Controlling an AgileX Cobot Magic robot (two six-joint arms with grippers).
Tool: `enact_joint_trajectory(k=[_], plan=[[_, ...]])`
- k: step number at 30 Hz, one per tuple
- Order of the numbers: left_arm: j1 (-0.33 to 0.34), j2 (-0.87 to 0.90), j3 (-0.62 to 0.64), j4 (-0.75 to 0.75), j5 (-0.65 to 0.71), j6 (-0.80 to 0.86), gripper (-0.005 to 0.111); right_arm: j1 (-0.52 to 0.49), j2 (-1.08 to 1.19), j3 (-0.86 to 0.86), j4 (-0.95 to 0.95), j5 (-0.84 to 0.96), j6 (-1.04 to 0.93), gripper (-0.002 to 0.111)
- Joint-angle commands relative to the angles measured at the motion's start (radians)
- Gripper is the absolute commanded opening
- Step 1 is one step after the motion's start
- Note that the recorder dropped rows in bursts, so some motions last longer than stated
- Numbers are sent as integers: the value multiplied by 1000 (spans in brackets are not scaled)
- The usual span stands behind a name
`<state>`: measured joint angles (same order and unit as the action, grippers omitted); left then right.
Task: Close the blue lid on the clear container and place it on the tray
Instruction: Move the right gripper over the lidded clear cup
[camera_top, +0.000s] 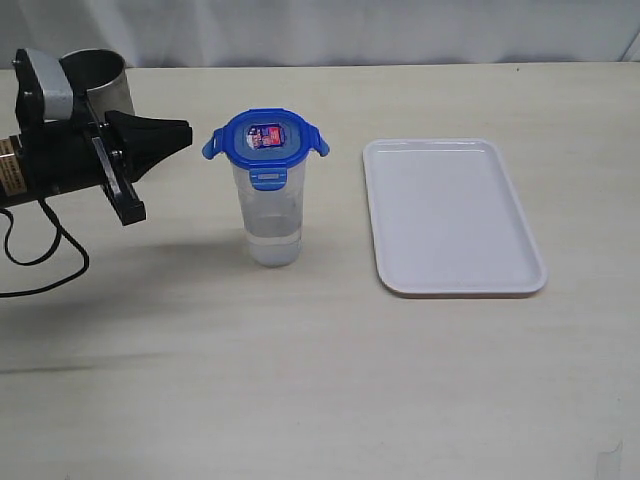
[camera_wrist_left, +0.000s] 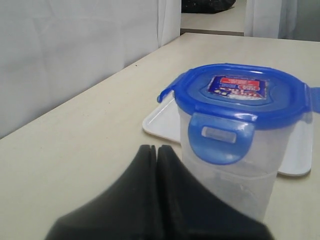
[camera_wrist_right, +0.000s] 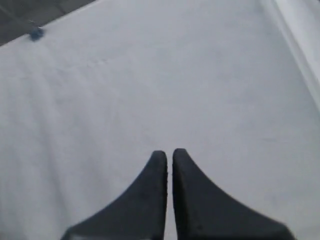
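Note:
The clear container (camera_top: 272, 215) stands upright on the table left of the tray (camera_top: 450, 215), apart from it. The blue lid (camera_top: 266, 135) sits on its rim; the front flap is folded down, the side flaps stick out. My left gripper (camera_top: 185, 135) hovers just left of the lid, shut and empty. In the left wrist view its tips (camera_wrist_left: 156, 148) are pressed together beside the container (camera_wrist_left: 235, 175), under the lid (camera_wrist_left: 240, 92), with the tray (camera_wrist_left: 160, 122) behind. My right gripper (camera_wrist_right: 169, 151) is slightly open and empty over a pale surface; it is out of the exterior view.
A grey metal cup (camera_top: 100, 85) stands at the back left, behind my left arm. A black cable (camera_top: 45, 250) loops down from that arm onto the table. A white curtain runs along the table's far edge.

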<state>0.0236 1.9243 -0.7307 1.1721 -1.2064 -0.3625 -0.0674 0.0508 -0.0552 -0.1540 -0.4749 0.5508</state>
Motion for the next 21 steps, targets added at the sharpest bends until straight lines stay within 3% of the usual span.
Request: enact_joint_trajectory(k=[1, 5, 12, 16, 21], plan=[[-2, 3, -6, -22, -15, -9, 0, -5, 203, -127, -481, -169, 332, 4], [-4, 3, -6, -34, -15, -9, 0, -5, 467, -205, -700, -297, 433, 4], [-71, 3, -11, -72, -15, 26, 0, -3, 988, -376, -980, -635, 399, 4], [-76, 3, -11, -104, -15, 28, 0, 41, 1216, -473, -1064, -655, 336, 4], [-76, 3, -11, -119, -11, 33, 0, 164, 1450, -599, -1155, -644, 258, 4]])
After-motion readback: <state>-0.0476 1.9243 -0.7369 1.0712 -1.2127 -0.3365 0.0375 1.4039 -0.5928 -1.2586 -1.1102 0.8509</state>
